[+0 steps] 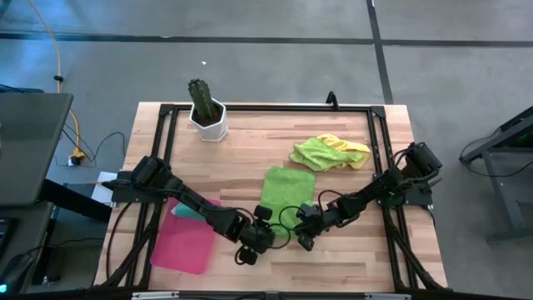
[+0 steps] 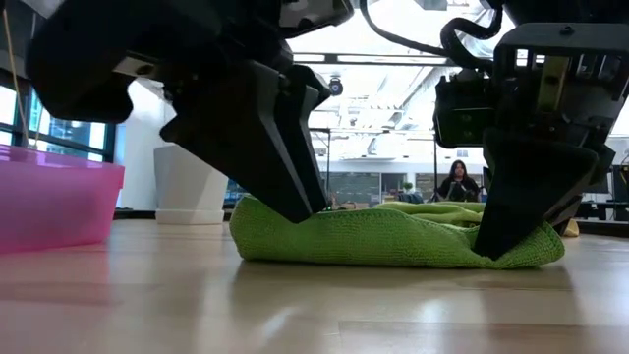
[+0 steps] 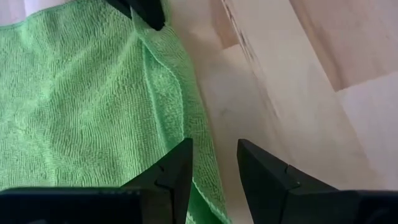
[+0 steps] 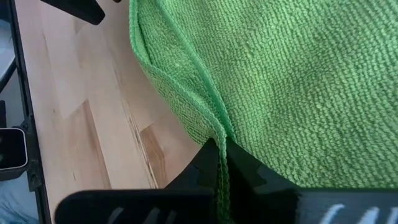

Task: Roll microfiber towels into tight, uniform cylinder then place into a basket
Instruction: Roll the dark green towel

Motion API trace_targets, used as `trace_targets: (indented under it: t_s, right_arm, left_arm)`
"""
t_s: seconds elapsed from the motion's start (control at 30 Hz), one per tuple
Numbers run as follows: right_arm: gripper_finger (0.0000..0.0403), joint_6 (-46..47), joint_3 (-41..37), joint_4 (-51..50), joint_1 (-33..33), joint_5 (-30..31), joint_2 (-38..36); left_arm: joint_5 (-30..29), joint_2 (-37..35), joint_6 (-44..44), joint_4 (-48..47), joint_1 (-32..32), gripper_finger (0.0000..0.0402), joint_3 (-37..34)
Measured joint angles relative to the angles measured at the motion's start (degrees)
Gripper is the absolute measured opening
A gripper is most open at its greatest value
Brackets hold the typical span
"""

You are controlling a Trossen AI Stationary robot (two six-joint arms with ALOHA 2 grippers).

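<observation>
I am working on the green towel (image 1: 287,190), which lies flat in the middle of the table (image 1: 350,250). Both my grippers are down at its near edge, so I can start the roll there. My right gripper (image 4: 219,163) has its fingers squeezed together on the hem, near the right corner. That holds the edge down at the wood. My left gripper (image 3: 213,169) is at the left corner with its fingers apart. One finger is over the cloth and one is over bare wood, so I think it is about to pinch.

The yellow and lime towels (image 1: 331,152) wait in a heap farther back on the right. The pink basket (image 1: 185,239) sits to the left, near my left arm.
</observation>
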Motion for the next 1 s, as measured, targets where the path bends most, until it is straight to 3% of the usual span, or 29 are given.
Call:
trace_targets:
  t_s: [0.33, 0.5, 0.67, 1.0]
  right_arm:
    - [0.0, -0.21, 0.0, 0.02, 0.02, 0.0, 0.0]
    - [0.0, -0.62, 0.0, 0.02, 0.02, 0.0, 0.0]
    - [0.0, -0.67, 0.0, 0.04, 0.02, -0.01, 0.0]
    - [0.0, -0.62, 0.0, 0.4, 0.02, -0.02, 0.02]
  left_arm:
    - [-2.71, -0.03, 2.39, 0.33, -0.62, 0.0117, 0.0]
    - [3.15, -0.11, 2.75, 0.31, -2.63, 0.0117, 0.0]
    - [-1.69, -0.04, 3.49, -0.64, -2.87, 0.0117, 0.0]
    - [-0.36, 3.61, 3.04, -1.75, 0.29, 0.0117, 0.2]
